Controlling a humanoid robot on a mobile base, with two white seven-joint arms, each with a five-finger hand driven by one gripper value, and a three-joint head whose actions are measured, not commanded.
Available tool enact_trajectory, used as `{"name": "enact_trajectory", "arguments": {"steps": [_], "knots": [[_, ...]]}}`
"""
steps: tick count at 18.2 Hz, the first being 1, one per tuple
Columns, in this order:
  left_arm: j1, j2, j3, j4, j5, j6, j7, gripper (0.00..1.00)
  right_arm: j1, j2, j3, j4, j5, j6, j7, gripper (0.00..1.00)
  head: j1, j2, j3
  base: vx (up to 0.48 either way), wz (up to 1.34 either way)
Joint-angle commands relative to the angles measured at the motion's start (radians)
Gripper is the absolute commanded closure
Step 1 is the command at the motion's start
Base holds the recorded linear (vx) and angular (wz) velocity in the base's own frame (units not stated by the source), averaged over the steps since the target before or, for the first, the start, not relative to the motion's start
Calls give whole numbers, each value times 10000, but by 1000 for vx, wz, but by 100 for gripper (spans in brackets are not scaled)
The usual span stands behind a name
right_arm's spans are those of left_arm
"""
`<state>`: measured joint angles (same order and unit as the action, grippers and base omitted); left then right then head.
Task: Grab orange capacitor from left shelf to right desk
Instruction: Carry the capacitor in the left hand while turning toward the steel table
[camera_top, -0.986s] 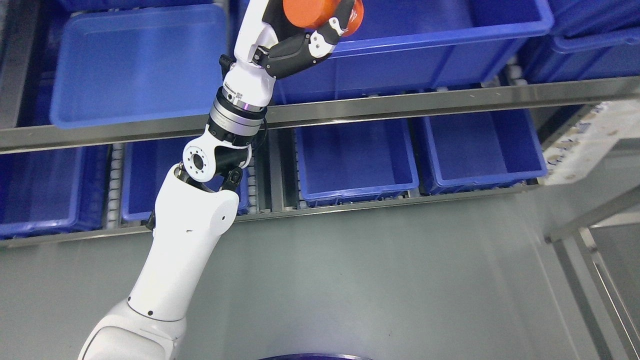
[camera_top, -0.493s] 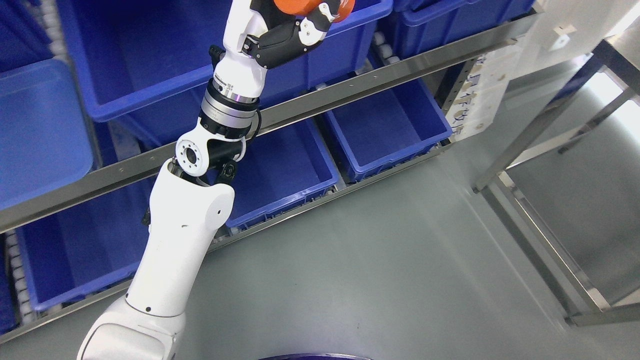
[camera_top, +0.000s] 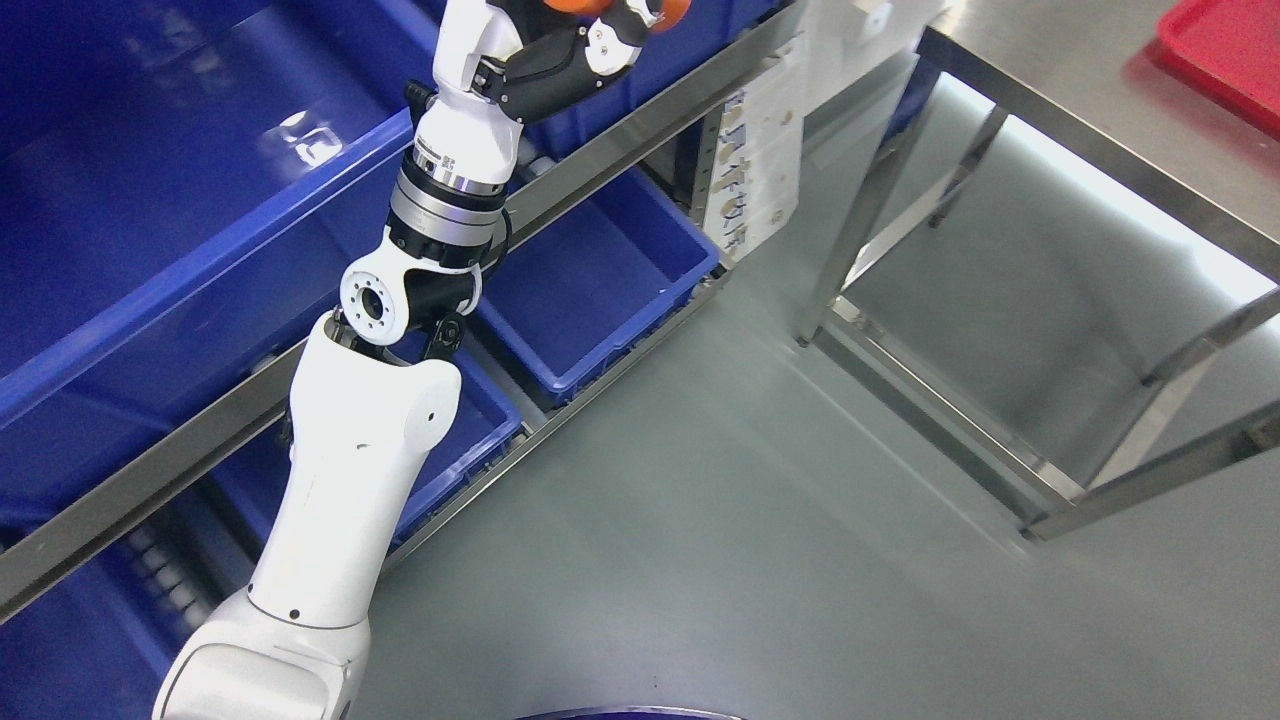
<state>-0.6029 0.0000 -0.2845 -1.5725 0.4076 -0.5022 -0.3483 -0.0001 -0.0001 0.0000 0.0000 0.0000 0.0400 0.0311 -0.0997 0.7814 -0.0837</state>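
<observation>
Head view: the white left arm rises from the lower left edge to the top of the frame, where the left robot hand (camera_top: 560, 50) is partly cut off by the upper border. Its black-and-white fingers (camera_top: 600, 45) are curled around the orange cylindrical capacitor (camera_top: 585, 5) — only the lower rim of that part shows, at the very top edge, held up in front of the shelf and clear of any bin. The right arm is not seen.

Behind the arm runs the steel-framed shelf (camera_top: 620, 150), its rail slanting from lower left to upper right. A large blue plastic bin (camera_top: 190, 190) fills the upper left; a smaller blue plastic bin (camera_top: 600, 290) sits on the lower tier, just right of the wrist joint. A white printed label sheet (camera_top: 755, 170) hangs at the shelf's right end.

To the right stands the stainless-steel surface (camera_top: 1050, 70) on metal legs, well apart from the capacitor. A red flat tray (camera_top: 1230, 45) lies on it at the top right corner — partly out of frame. Grey floor (camera_top: 720, 540) spans the lower middle.
</observation>
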Motion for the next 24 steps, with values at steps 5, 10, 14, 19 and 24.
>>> {"name": "enact_trajectory", "arguments": {"steps": [5,10,14,19,24], "knots": [[-229,175,-833,399,-1097,924,93,96,338,-174,-123,-230,0,-1,-5,0,0,0,0,156,-654],[-306,175,-1189,1243,-1606,2152,109,96,338,-174,-123,-230,0,-1,-5,0,0,0,0,161,-561],[-933,175,-1158,2223,-1622,2780,277,96,338,-174,-123,-230,0,-1,-5,0,0,0,0,178,-473],[-1839,175,-1618,3483,-1745,2997,277,96,338,-174,-123,-230,0,-1,-5,0,0,0,0,217,-352],[-1978,175,-1634,3484,-1714,2936,277,96,338,-174,-123,-230,0,-1,-5,0,0,0,0,262,-247]]}}
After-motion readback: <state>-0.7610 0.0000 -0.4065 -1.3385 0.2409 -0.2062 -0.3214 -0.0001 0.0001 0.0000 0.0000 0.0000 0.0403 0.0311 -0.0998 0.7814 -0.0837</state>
